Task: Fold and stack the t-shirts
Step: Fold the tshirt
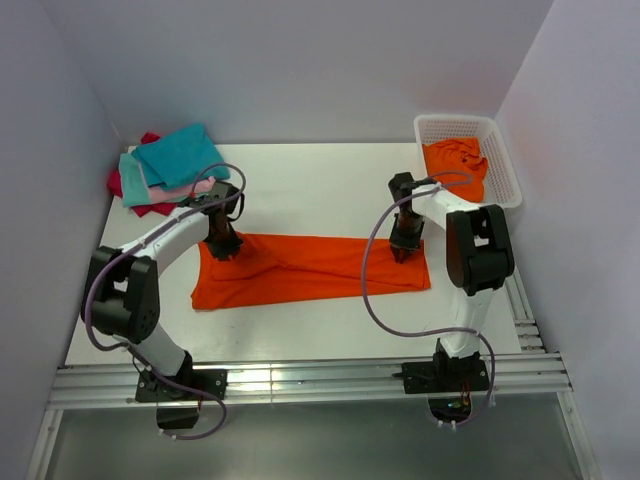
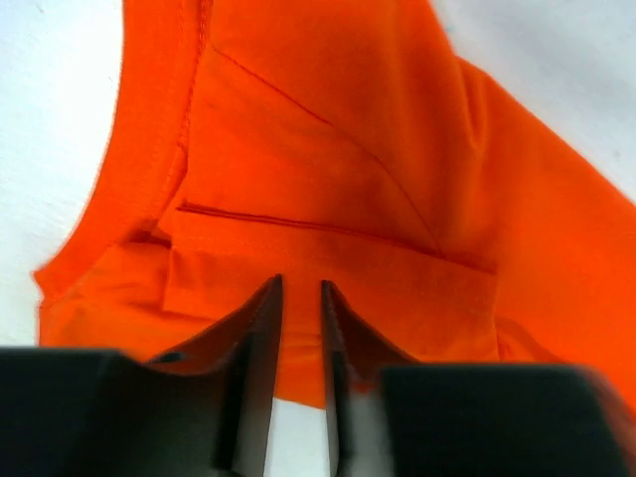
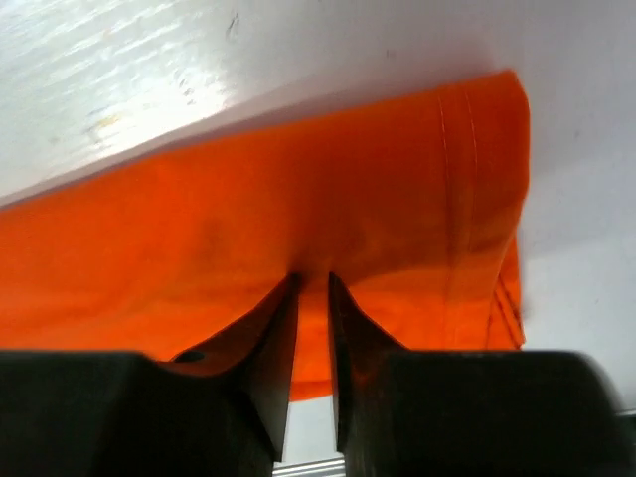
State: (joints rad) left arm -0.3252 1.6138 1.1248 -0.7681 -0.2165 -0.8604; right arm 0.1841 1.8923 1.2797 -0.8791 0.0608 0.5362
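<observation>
Spanning the orange t-shirt (image 1: 310,268), flat on the counter (image 1: 320,180) with long axis left-right, the arms sat one per end: left end effector (image 1: 222,248) at its left end, right end effector (image 1: 404,250) at its right. Both jaws narrow, tips on fabric; cloth was not yet pinched by the fingers.

White basket (image 1: 506,166), probably plastic, on table (image 1: 300,180) corner
</observation>
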